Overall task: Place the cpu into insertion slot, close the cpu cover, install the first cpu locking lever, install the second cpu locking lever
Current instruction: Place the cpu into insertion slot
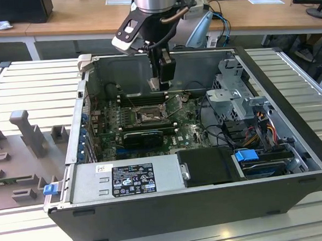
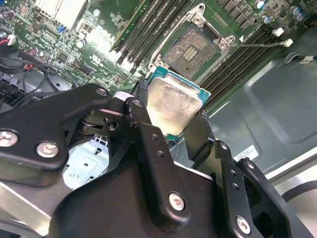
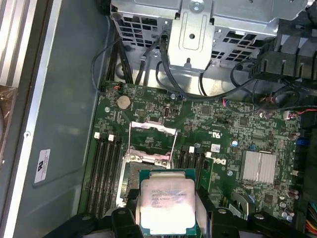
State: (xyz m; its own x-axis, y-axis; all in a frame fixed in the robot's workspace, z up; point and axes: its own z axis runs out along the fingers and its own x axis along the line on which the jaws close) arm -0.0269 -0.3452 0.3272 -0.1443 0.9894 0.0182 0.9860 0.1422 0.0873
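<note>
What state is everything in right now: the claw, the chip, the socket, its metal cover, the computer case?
gripper: shut on the cpu, held above the insertion slot.
cpu: gripped by its edges, metal top showing, not yet seated.
insertion slot: empty, pin field bare.
cpu cover: swung open.
computer case: lying flat, side panel off.

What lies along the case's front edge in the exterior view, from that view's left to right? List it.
Blue clip → silver power supply → black cover panel → drive with blue tab.
</note>
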